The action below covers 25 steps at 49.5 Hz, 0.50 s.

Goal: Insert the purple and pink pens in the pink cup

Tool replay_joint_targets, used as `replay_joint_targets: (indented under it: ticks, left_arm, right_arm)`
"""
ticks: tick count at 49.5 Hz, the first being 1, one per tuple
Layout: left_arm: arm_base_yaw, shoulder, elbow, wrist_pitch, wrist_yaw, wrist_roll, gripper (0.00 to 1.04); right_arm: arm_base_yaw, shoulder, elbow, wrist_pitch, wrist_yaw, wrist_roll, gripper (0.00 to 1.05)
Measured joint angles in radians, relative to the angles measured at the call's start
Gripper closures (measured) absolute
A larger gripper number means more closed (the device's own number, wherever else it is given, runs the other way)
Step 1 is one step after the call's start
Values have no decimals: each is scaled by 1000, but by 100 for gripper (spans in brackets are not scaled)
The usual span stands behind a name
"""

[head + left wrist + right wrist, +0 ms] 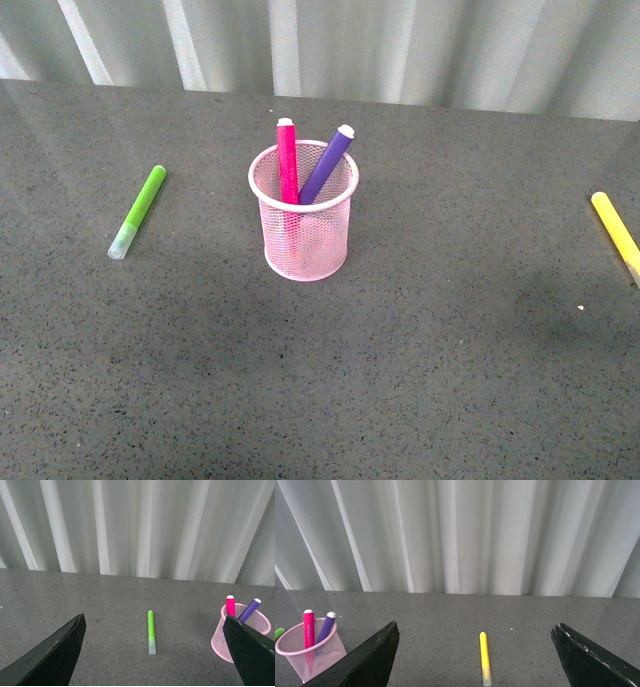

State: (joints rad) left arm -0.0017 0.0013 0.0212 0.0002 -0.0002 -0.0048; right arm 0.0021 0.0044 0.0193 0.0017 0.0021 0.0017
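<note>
The pink cup (304, 220) stands upright mid-table. The pink pen (288, 160) and the purple pen (327, 163) both stand inside it, leaning on its rim, ends sticking out. The cup also shows in the left wrist view (240, 638) and the right wrist view (310, 652), with both pens in it. Neither arm shows in the front view. My left gripper (154, 651) is open and empty, well back from the cup. My right gripper (475, 657) is open and empty, also apart from the cup.
A lime-green marker (138, 211) lies on the grey table (420, 360) left of the cup. A yellow marker (616, 232) lies at the right edge. A pale pleated curtain (400, 45) runs behind the table's far edge.
</note>
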Motion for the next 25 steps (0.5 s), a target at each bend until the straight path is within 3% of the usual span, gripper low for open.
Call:
replay_joint_targets:
  ticks: [25]
  left_arm:
    - [0,0,0,0,0,0,7]
  right_arm:
    - [0,0,0,0,0,0,7]
